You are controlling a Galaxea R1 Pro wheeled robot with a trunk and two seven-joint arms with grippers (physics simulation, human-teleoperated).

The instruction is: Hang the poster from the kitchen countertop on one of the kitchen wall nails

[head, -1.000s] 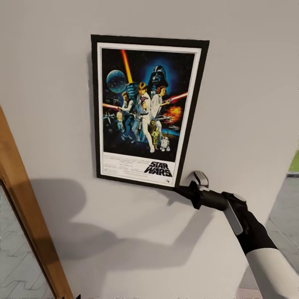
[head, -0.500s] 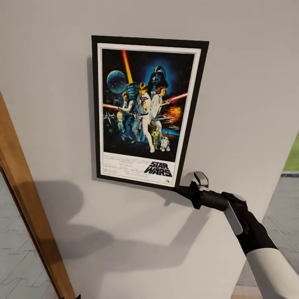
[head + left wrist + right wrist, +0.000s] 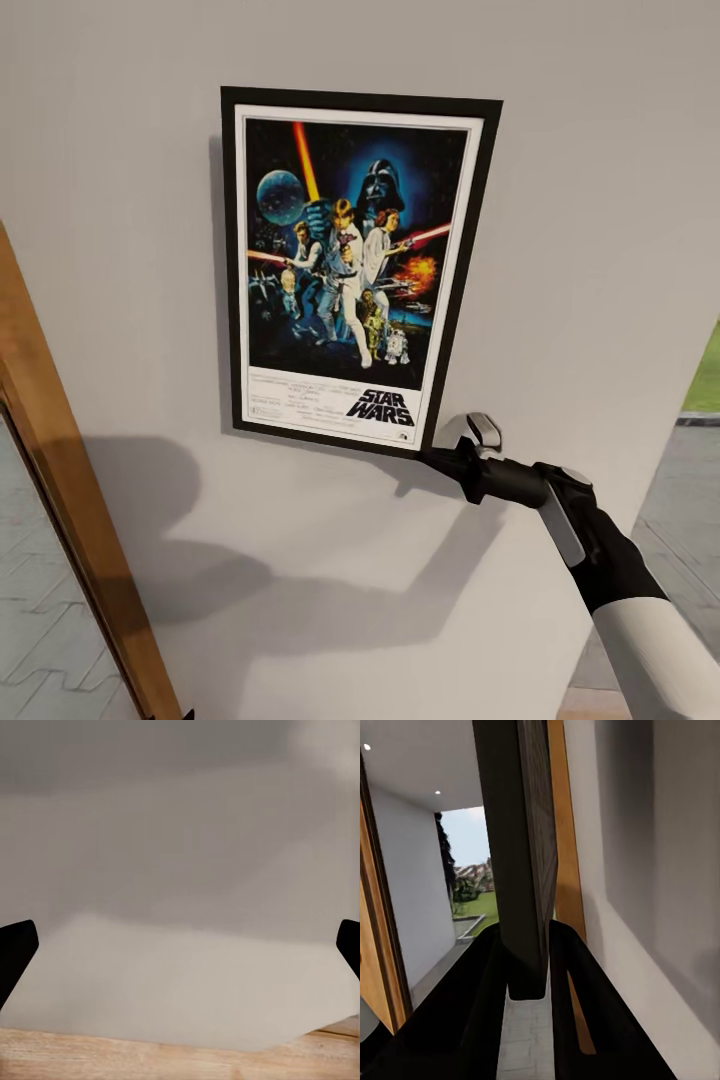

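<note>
The poster [image 3: 350, 270] stands upright and just off the pale grey wall [image 3: 130, 250], its "STAR WARS" title at its lower edge and its frame reading roughly square to the wall, apart from the taper the camera angle gives it. The right gripper [image 3: 432, 459] is at the poster's lower right corner, and in the right wrist view its two dark fingers [image 3: 480, 982] are clamped on the thin edge of the frame [image 3: 521, 847], with the wall running close alongside. No nail is visible, since the poster's top edge would hide it, so whether the frame has caught cannot be read directly. The step in hand is judged to be seating and letting go. To do it well, the grip should ease a little at a time rather than spring apart, so that any slip shows while the frame can yet be caught; if the poster drops or tips away from the wall, clamp again, lift slightly and press the top edge back toward the wall. Once it hangs by itself, the fingers should draw off sideways from the poster's corner, away from its face, so they do not drag it askew. The left gripper [image 3: 180, 945] has its fingertips set wide apart with nothing between them, facing the wall above a wooden strip [image 3: 112, 1054]. A wooden door frame [image 3: 60, 500] stands to the poster's lower left.
</note>
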